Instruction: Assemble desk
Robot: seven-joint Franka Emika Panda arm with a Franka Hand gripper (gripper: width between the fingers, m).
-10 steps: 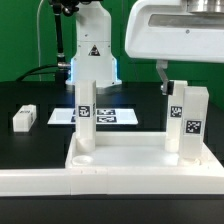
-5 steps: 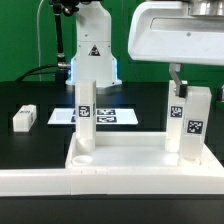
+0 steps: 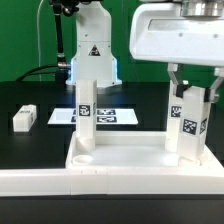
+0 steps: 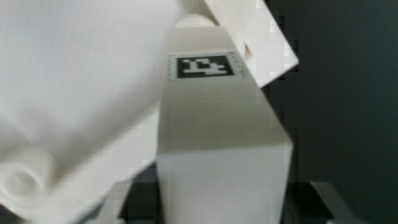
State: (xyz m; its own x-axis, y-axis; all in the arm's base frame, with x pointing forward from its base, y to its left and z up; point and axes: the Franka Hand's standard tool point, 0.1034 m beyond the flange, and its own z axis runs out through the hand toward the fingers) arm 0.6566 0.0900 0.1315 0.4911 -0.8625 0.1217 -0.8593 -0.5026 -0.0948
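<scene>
three legs stand on the desk top; claw closed on one.

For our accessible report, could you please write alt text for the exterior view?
A robot gripper is closed on the top of an upright white leg at the corner of the desk top on the exterior view's right. Another leg stands on that view's left; a loose leg lies on the black table.

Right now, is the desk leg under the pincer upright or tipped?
Upright: the leg stands vertical on the desk top's corner, parallel to the other standing legs.
</scene>
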